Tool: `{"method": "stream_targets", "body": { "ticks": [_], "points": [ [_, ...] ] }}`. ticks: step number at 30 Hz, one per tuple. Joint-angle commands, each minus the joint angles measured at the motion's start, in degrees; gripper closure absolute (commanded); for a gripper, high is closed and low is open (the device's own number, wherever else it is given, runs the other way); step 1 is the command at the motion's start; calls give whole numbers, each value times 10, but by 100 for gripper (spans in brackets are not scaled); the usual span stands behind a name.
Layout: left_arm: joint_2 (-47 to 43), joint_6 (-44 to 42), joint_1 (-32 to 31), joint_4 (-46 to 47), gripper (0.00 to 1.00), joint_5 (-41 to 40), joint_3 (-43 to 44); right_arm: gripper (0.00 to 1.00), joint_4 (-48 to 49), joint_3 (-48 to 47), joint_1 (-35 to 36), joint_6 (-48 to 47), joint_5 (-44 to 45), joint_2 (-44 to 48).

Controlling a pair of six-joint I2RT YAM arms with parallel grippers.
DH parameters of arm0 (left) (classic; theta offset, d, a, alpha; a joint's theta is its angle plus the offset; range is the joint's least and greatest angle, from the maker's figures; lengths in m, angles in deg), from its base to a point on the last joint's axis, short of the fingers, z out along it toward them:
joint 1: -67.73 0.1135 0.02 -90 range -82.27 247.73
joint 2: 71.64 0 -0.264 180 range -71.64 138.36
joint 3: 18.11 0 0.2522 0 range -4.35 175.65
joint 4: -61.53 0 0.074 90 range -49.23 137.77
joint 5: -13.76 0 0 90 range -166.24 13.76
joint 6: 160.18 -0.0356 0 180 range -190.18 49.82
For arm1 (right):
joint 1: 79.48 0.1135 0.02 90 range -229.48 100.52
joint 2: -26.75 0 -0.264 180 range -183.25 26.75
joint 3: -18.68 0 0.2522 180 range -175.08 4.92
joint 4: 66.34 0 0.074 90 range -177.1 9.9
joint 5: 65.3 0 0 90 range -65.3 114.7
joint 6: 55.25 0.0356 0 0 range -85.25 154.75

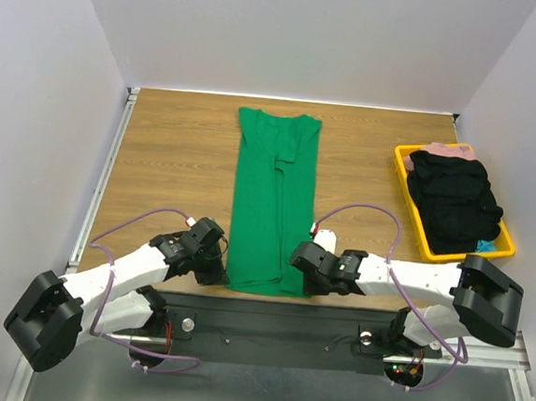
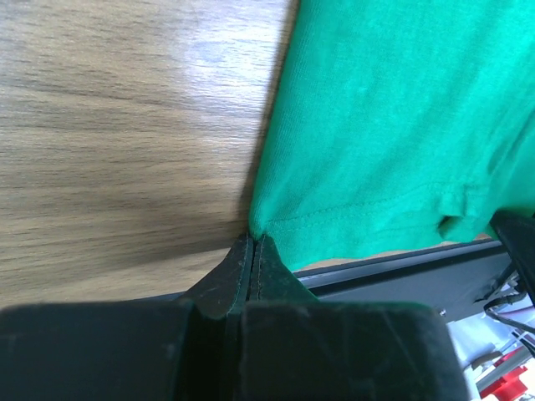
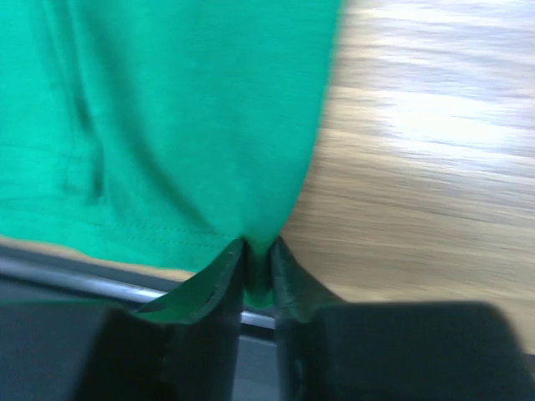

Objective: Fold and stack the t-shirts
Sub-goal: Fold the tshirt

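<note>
A bright green t-shirt (image 1: pixel 269 205) lies as a long narrow strip down the middle of the wooden table, sides folded in, hem at the near edge. My left gripper (image 1: pixel 221 270) is shut on the hem's near left corner; the left wrist view shows the cloth (image 2: pixel 401 125) and the gripper (image 2: pixel 253 241) pinching its corner. My right gripper (image 1: pixel 295 276) is closing on the near right corner; the right wrist view shows green cloth (image 3: pixel 167 109) bunched between the gripper's (image 3: pixel 257 255) fingers.
A yellow plastic tray (image 1: pixel 401 167) at the right holds a pile of black clothes (image 1: pixel 454 200), with something pink at its far end. The table's near edge and a metal rail (image 1: pixel 333 314) run just behind both grippers.
</note>
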Motion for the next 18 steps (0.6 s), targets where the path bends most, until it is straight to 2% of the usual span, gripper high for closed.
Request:
{"method": "stream_targets", "body": {
  "ticks": [1, 4, 5, 6, 12, 18],
  "points": [
    [-24, -15, -4, 8, 100, 6, -4, 80, 1, -16, 1, 1, -16, -12],
    [-29, -25, -4, 6, 100, 7, 13, 90, 2, -30, 1, -10, 16, -1],
    [-30, -29, -3, 10, 100, 6, 18, 97, 2, -41, 1, -17, 34, 2],
    [-30, -33, -4, 17, 100, 7, 26, 100, 2, -52, 1, -24, 53, 7],
    [-15, -45, -3, 43, 100, -10, 71, 100, 2, -100, -5, -56, 124, 19],
    [13, -56, 5, 78, 100, -106, 125, 100, 4, -161, -17, -80, 220, -24]
  ]
}}
